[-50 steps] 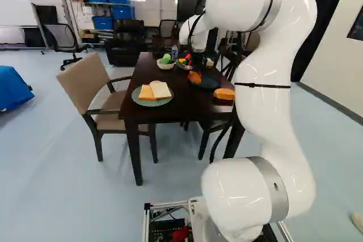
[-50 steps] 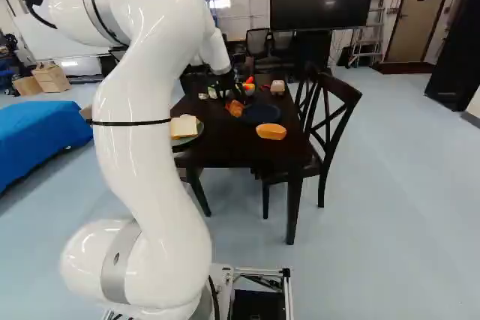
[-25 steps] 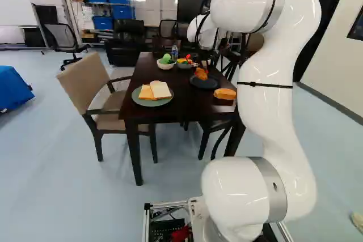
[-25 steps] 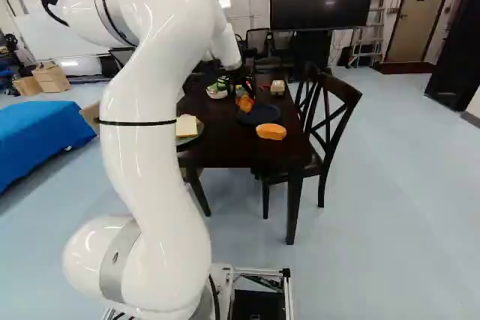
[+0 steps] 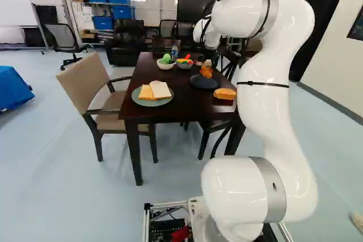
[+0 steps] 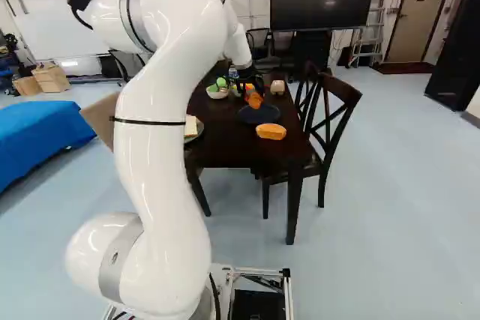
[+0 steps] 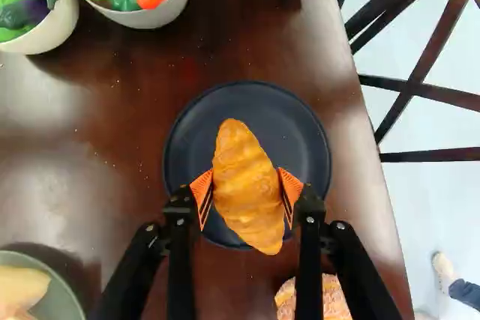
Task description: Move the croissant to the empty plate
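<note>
Holding the Croissant Over the Dark Plate

High in the right base view, just right of centre, the croissant [image 6: 256, 100] sits between the pads [image 7: 199, 191] of the gripper [image 7: 245, 184], pressed from both sides across its thick middle. Beneath it lies the dark plate [image 7: 206, 129], with nothing else on it; the green plate [image 5: 148, 103], near the centre-left of the left base view, bears bread [image 5: 160, 89].

The croissant looks light, likely a play piece, firm or slightly springy, its ridges giving some bite. The waist seems the right hold; the tapered ends would slip or crush more readily. Lying slantwise, it may pivot, so I'd squeeze gently, lower until it meets the plate, then part the pads evenly.
</note>
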Tool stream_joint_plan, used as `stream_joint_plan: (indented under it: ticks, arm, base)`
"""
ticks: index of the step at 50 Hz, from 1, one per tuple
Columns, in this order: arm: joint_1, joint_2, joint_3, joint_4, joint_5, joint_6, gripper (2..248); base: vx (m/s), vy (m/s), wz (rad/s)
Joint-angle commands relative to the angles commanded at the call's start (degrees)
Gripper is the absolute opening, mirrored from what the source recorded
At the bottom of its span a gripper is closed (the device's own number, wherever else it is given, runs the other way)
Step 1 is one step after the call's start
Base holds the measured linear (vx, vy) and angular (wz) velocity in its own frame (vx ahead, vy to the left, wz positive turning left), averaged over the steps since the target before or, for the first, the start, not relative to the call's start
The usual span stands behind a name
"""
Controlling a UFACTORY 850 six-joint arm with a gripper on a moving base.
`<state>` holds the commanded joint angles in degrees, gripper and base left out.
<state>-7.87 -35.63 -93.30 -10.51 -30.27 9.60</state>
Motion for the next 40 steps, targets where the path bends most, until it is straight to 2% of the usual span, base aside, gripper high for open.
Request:
stream_joint_plan:
  ticks: [11,40]
  arm:
    - [-0.20,-2.72,-2.22,0.46,1.08,0.00,132]
    - [-0.21,-6.51,-3.16,0.58,1.26,0.00,132]
  base:
    - [0.000,0.000,0.000]
    - [0.000,0.000,0.000]
